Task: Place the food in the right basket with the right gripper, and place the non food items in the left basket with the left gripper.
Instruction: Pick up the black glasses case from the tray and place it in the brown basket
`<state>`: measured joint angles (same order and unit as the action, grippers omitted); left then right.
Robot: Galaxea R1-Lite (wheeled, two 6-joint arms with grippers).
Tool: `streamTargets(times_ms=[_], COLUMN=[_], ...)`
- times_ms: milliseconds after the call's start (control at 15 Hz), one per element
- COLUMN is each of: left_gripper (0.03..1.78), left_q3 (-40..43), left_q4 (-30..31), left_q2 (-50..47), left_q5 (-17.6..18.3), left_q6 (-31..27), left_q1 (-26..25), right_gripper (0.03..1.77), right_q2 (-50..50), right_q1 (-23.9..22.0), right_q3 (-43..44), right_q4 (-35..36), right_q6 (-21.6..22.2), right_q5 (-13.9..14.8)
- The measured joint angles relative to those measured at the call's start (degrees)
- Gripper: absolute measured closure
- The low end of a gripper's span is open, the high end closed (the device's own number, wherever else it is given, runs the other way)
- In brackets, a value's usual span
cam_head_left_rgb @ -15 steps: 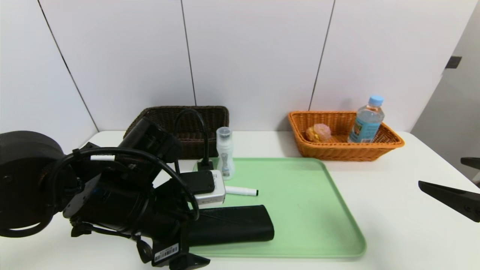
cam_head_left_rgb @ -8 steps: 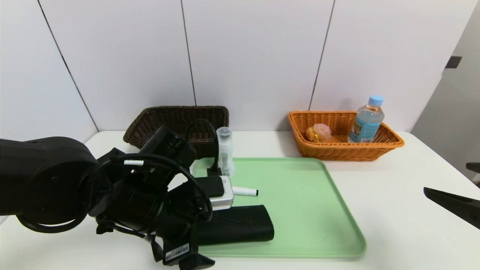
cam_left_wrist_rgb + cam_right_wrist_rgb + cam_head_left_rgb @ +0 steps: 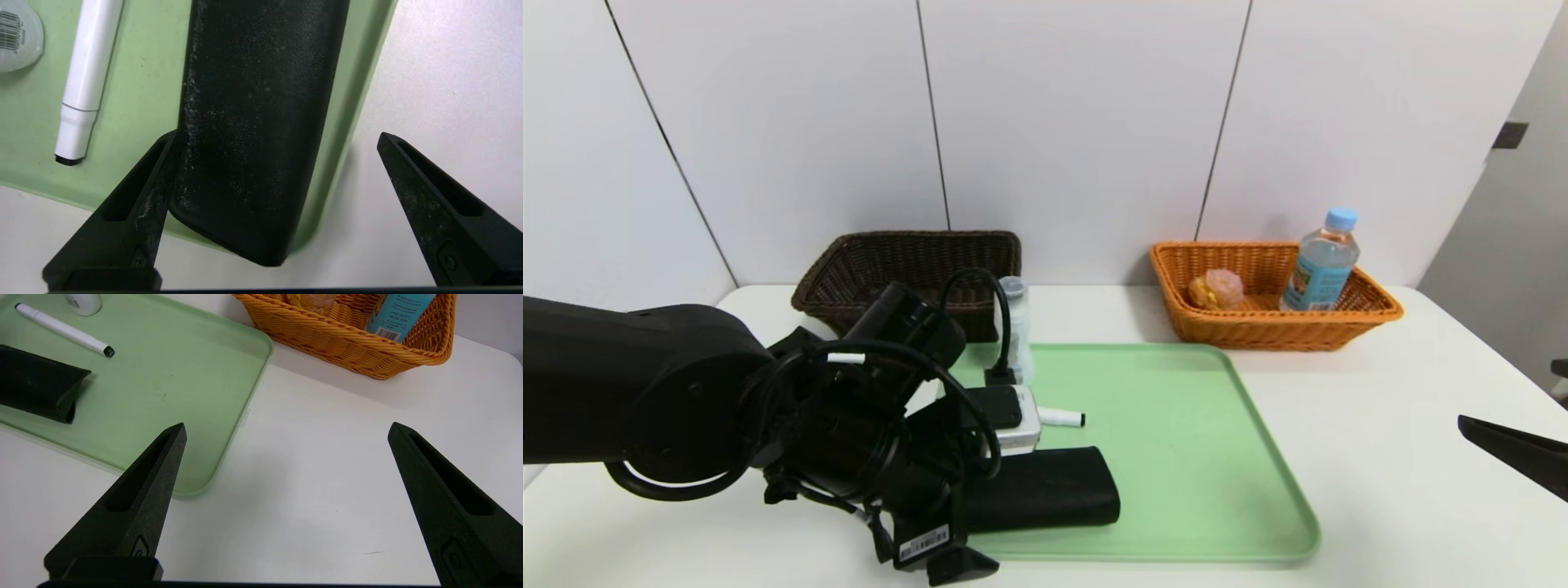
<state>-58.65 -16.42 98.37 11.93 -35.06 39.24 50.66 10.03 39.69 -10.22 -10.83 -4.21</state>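
- Since the earlier frames, the left gripper (image 3: pixel 278 136) has swung inward, toward the black case (image 3: pixel 1054 488) at the near left corner of the green tray (image 3: pixel 1168 559); the case itself has not shifted.
- Its fingers (image 3: pixel 143 183) are spread wide with nothing held: one lies at the case's long side, the other stands out past the tray's edge over the desk (image 3: pixel 441 81).
- For the task, this looks like lining up on a non-food item; a little more centring, then closing across the width, seems the next call.
- The right gripper (image 3: pixel 288 426) is idle over the right part of the desk, fingers wide apart and empty; in the head view it has slid slightly outward.
- The case is long, black and softly rounded, its surface scuffed with pale specks, and its end is folded into a wedge. It may flex or slip if pinched off-centre.
- Also on the tray: the white marker (image 3: pixel 65 330) with a black tip, lying beyond the case, and the clear bottle (image 3: pixel 1019 343) upright by the far left corner.
- The food sits in the orange basket (image 3: pixel 1258 333) at the desk's far right: a burger-like item (image 3: pixel 1216 290) and the blue-capped bottle (image 3: pixel 1319 269), leaning.
- The dark basket (image 3: pixel 915 241), at the desk's far left, is where the case should go.
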Motion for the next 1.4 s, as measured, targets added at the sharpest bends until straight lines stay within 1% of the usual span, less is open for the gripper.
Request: streamTargets(times_ms=[200,800,867,1000,1067,1200,1400], left_gripper=[0.12,0.12,0.26,0.53,0.59,0.63,0.65], left_q3=[0.0,0.02,0.05,0.07,0.07,0.07,0.07], left_q4=[1.24,1.65,1.65,2.12,2.32,2.5,2.73], left_q2=[0.95,2.71,2.85,3.06,3.07,3.06,3.01], left_q5=[-0.3,-0.34,-0.39,-1.57,-1.72,-1.77,-1.85], left_q6=[0.0,-0.16,-0.18,-0.11,-0.05,0.02,0.11], left_q1=[-0.61,-1.43,-1.43,-1.35,-1.4,-1.71,-1.93], right_gripper=[0.1,0.1,0.1,0.1,0.1,0.1,0.1], right_q2=[-0.15,-0.2,-0.17,-0.15,-0.11,-0.01,0.24], right_q1=[0.07,1.78,1.89,2.06,2.12,2.17,2.43], right_q3=[-0.41,-1.6,-1.63,-1.66,-1.69,-1.72,-1.69], right_q4=[0.09,0.52,0.52,0.52,0.44,0.52,0.57], right_q6=[0.0,0.05,0.05,0.06,0.09,0.09,0.09], right_q5=[0.05,0.02,0.02,0.05,0.02,0.0,-0.01])
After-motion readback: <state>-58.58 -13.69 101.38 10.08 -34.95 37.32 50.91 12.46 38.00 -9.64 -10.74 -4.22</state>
